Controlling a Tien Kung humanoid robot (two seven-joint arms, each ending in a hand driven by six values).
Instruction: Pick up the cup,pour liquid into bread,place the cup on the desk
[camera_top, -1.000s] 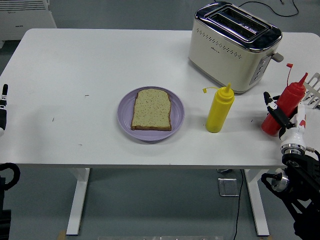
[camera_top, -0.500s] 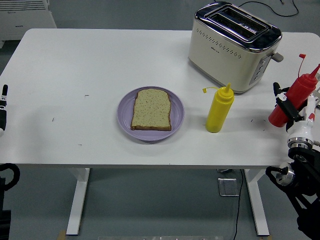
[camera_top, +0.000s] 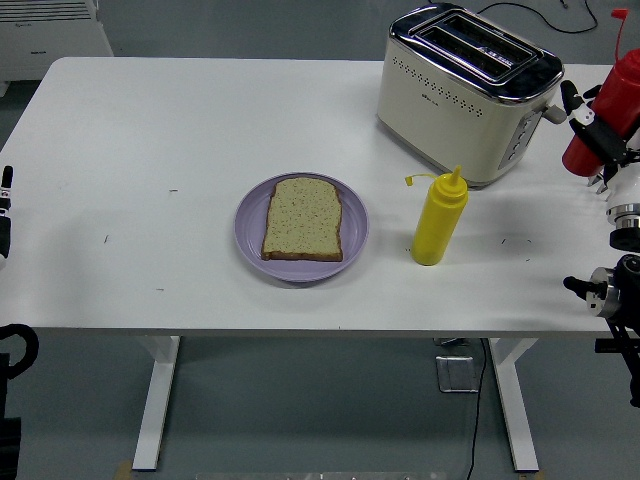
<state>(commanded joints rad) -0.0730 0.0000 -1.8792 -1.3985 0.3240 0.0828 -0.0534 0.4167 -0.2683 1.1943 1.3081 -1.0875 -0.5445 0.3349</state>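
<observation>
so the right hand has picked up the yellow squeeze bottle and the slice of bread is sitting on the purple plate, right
Not quite. The head view shows the right hand holding the red squeeze bottle; the yellow squeeze bottle stands on the table. The slice of bread does sit on the purple plate.

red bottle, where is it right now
In the head view the red bottle is at the far right edge, held above the table in the right hand, just right of the toaster.
</observation>
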